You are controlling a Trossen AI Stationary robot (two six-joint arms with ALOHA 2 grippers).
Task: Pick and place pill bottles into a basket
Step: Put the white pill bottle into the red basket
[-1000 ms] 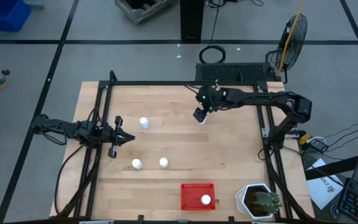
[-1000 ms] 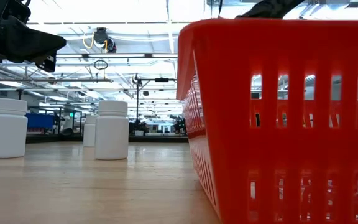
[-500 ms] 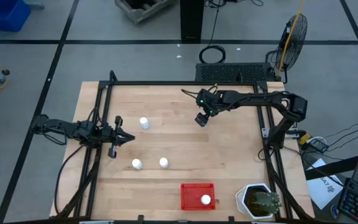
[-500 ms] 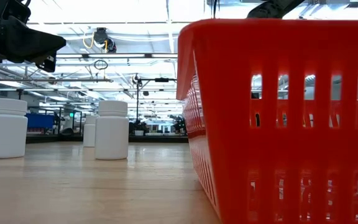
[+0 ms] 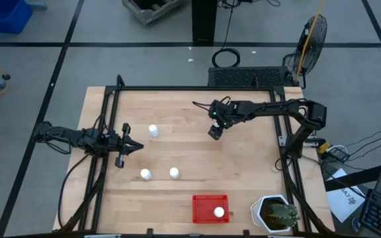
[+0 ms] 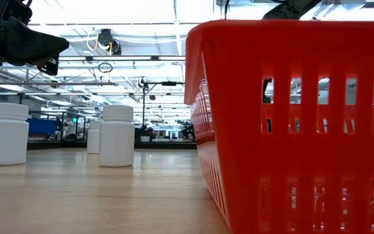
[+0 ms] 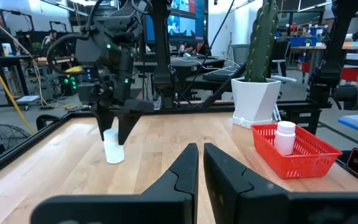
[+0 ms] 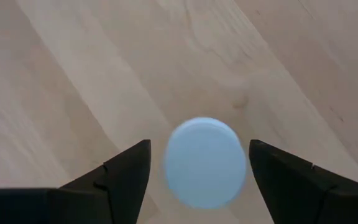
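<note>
Now the right gripper [image 5: 215, 133] hangs over a pill bottle [image 8: 205, 162] at the far middle of the tabletop [image 5: 243, 165], jaws spread wide on either side of its cap and holding nothing. To grip well, it should drop straight down, keep the cap centred, and close evenly so the bottle is not tipped. The left gripper [image 7: 197, 163] waits at the left edge, jaws nearly together and empty. Only the left wrist view shows this bottle's height; the high view hides it but shows the red basket [image 5: 199, 209] at the near edge holding one bottle [image 5: 219, 213], three others left of centre.
</note>
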